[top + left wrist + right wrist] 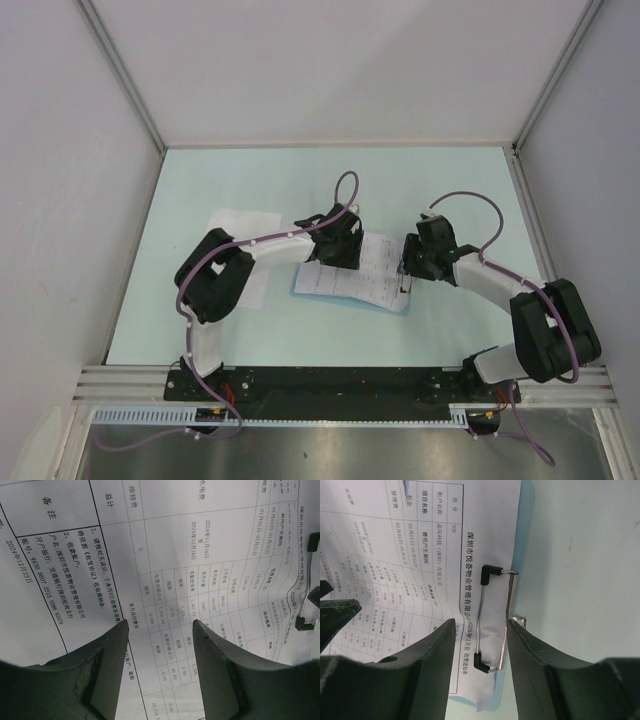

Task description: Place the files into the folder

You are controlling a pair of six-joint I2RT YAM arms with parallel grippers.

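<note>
Appearing only overhead, a loose sheet (243, 220) lies near the folder (300, 288).

**Top view.** Your left gripper (345, 258) hides part of the files (380, 278), whose print is too small to read; the folder (301, 290) shows you only its narrow edges beneath them.

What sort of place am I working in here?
Most likely a lab robot test cell, not an office: plain white panel walls on aluminium posts box in a pale mint tabletop, and the left arm and right arm are bolted to a black base plate at its near edge.
</note>
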